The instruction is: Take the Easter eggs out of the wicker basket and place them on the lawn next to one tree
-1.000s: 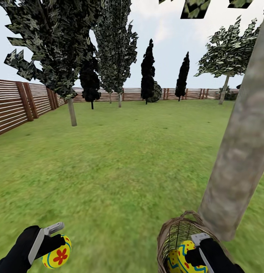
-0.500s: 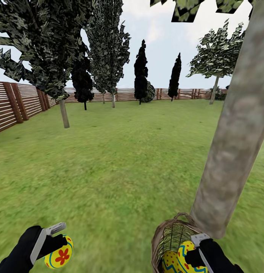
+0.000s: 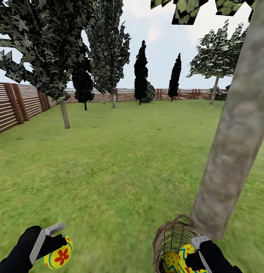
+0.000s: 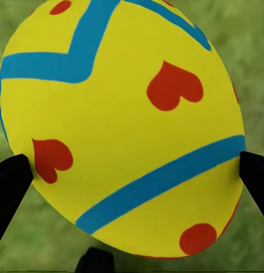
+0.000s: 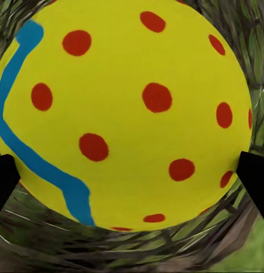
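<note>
The view has stopped sliding: the tree (image 3: 232,151) stays just past the right tool (image 3: 198,256). Each tool is clamped on an egg (image 3: 58,257), ready to drop.

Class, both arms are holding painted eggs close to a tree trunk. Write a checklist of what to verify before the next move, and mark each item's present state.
1. Left gripper shut on the flower egg: ok.
2. Right gripper shut on the dotted egg: ok; its fingertips sit at both sides.
3. Dotted egg clear of the wicker basket: not ok, weave surrounds it.
4. Basket emptied: not ok, a third egg lies inside.
5. Tree trunk close by: ok, just behind the basket.
6. Lawn free at the trunk's base: cannot tell.
</note>
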